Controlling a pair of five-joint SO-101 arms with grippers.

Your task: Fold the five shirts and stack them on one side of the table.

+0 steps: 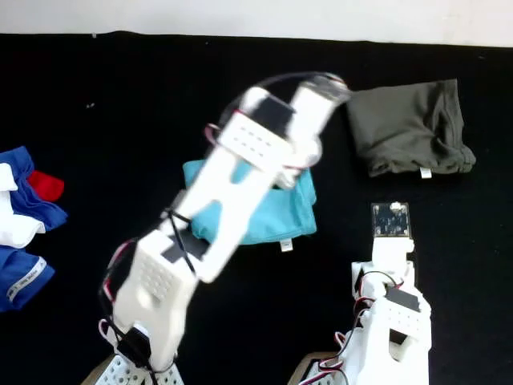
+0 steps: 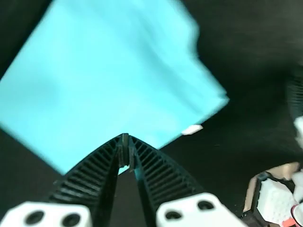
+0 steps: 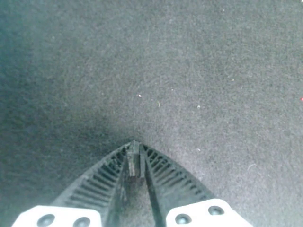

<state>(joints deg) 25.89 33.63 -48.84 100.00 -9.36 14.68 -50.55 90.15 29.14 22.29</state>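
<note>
1. My left pincer hangs over the turquoise shirt. Its ribbed tips are pressed together, and I can see no cloth caught between them.
2. My right pincer is also closed tip to tip and holds nothing. It sits low over the bare black table, well off to the right of the turquoise shirt and nearer my base.
3. The turquoise shirt lies mid-table as a compact, fairly flat rectangle, with its white tag poking out at one corner.
4. An olive shirt lies folded beyond it and to its right, apart from it. A loose heap of blue, white and red shirts lies well to its left at the table's edge.
5. I judge the folding of the turquoise shirt to be about done, so the step in hand is stacking it.
6. For the next move I would open the left pincer, bite the shirt's thick folded edge through all its layers, and carry it over onto the olive shirt. The risk is a shallow grip that lets the layers fall open.
</note>
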